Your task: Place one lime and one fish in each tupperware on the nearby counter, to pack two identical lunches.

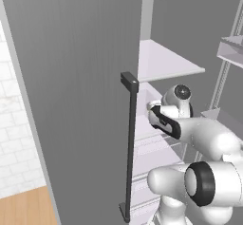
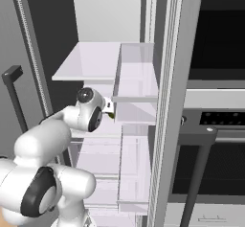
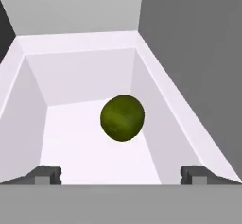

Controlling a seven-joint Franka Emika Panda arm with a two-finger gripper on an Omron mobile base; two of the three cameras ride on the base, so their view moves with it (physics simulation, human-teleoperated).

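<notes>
Small round dark yellow-green lime (image 3: 122, 117) rests on floor of pale white fridge bin (image 3: 85, 72), toward right wall, apart from back wall.

End effector (image 3: 121, 173) of white arm (image 1: 209, 138) hovers above bin, released: finger tips (image 3: 47, 175) spread wide, lime centred between them, no contact. Judgement: wide spread gives clearance for descent around fruit; bin walls limit side approach, so top-down entry fits.

Tall grey fridge door (image 1: 76, 100) stands open with dark vertical handle (image 1: 129, 148); wooden floor (image 1: 26, 210) low left.
</notes>
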